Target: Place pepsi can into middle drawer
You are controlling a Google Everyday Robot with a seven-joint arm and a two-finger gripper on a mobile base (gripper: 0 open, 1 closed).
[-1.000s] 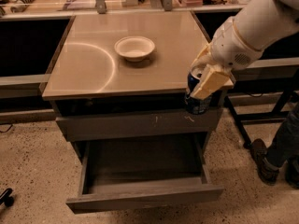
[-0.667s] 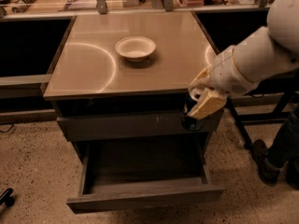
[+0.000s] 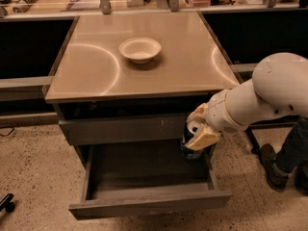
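The pepsi can [image 3: 188, 150] is dark blue with a silver top and sits between the cream fingers [image 3: 204, 139] of my gripper [image 3: 196, 134]. The gripper is shut on the can and holds it roughly upright, just above the right rear part of the middle drawer [image 3: 149, 203]. That drawer is pulled out and open, with a plain dark grey front panel and nothing showing inside. My white arm reaches in from the right.
A cream round bowl [image 3: 140, 49] stands on the tan cabinet top [image 3: 96, 76]. A closed grey drawer front with pale scratches [image 3: 125, 129] sits above the open drawer. A person's leg and shoe [image 3: 284, 160] are at the right. A counter with clutter runs along the back.
My gripper has come down with the can from the cabinet top's front right corner, past the scratched drawer front, to the open drawer's right rear part.
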